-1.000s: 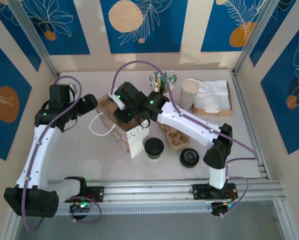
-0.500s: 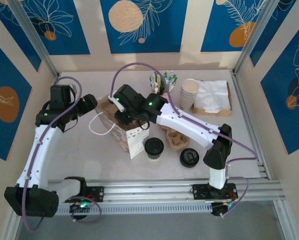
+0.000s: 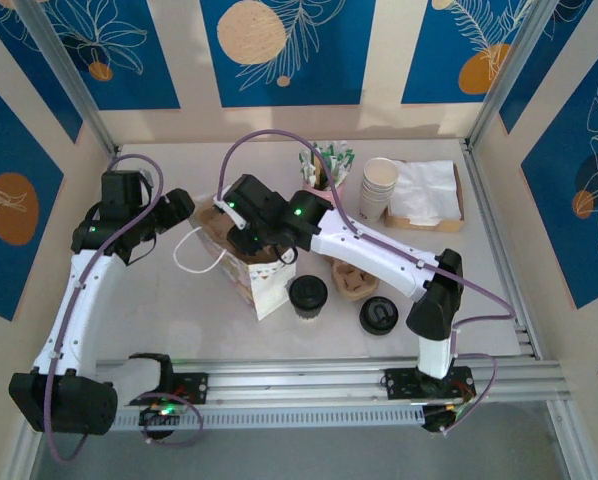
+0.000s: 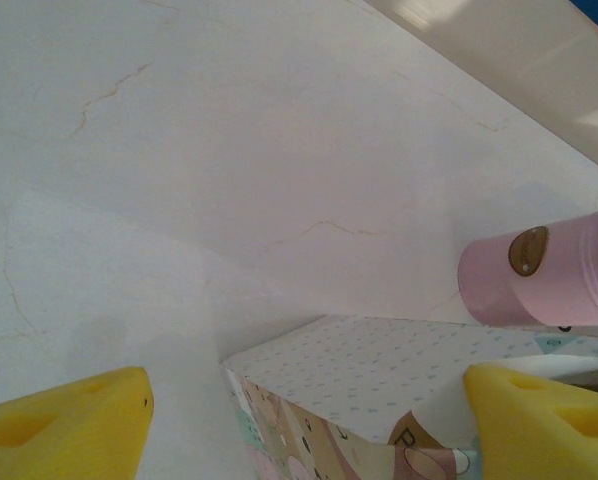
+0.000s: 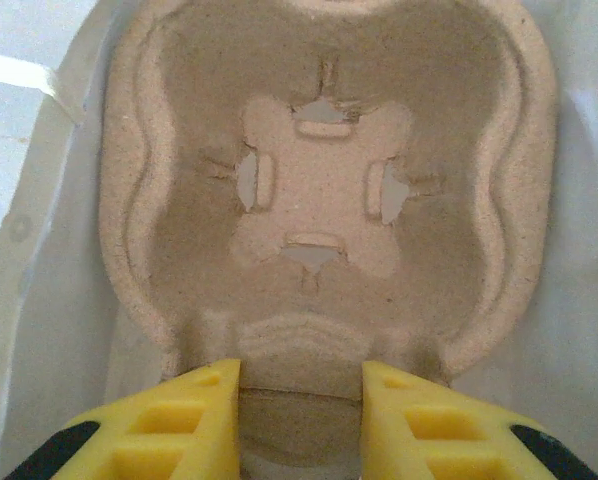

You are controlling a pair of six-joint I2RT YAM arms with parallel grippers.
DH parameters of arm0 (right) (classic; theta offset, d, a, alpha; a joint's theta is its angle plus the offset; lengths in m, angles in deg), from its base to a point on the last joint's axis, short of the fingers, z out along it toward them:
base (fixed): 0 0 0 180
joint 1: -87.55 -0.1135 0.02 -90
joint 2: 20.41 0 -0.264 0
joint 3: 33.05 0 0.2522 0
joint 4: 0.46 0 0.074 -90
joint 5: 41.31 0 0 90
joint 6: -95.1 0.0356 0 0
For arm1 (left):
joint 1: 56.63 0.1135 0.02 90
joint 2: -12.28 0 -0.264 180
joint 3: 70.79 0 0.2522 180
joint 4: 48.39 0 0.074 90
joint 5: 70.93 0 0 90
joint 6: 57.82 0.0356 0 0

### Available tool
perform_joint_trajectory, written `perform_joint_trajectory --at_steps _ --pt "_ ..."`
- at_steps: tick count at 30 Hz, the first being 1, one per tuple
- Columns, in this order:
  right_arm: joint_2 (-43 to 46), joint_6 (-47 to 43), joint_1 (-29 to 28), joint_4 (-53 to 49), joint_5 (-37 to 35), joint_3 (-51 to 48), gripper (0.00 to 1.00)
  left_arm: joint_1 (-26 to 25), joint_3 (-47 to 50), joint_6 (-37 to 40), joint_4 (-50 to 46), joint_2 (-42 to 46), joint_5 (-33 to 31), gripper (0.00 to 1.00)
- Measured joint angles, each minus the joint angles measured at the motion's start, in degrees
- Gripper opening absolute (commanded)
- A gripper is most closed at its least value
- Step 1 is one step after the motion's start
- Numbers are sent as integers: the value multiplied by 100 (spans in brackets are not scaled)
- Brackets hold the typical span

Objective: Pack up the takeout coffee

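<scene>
The takeout coffee (image 3: 307,296), a pale cup under a black lid, stands on the table just right of the patterned paper bag (image 3: 265,284). My right gripper (image 3: 242,236) reaches down into the bag's mouth, shut on the rim of a brown pulp cup tray (image 5: 319,200) that lies inside the bag's white walls (image 5: 39,300). In the right wrist view the gripper (image 5: 301,405) pinches the tray's near ridge. My left gripper (image 3: 179,208) hovers at the bag's left side. Seen from the left wrist, it (image 4: 307,405) is open wide over the bag's dotted side (image 4: 379,370).
A second cup tray (image 3: 354,278) and a black lid stack (image 3: 379,315) lie right of the coffee. A pink cup of stirrers (image 3: 325,172), stacked cream cups (image 3: 379,188) and a napkin holder (image 3: 426,195) stand at the back. The bag's white handle (image 3: 192,252) hangs left.
My right gripper has barely moved, still in the bag with the cup tray. The bag has shifted slightly left. The left arm has barely moved.
</scene>
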Motion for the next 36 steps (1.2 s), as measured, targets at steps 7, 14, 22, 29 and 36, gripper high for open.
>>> perform_joint_trajectory --at_steps 7,14,22,29,36 --pt "-133 219 22 -269 -17 129 32 0 33 -107 17 50 57 80" --pt "-544 378 63 -656 -17 452 32 0 173 -190 105 282 315 80" --pt "-909 498 105 -999 -15 887 31 0 306 -317 232 570 610 80" --pt "-1198 562 129 -1182 -15 1071 31 0 319 -317 232 737 612 80" --pt "-1429 562 140 -1283 -9 1130 32 0 319 -319 223 817 638 80"
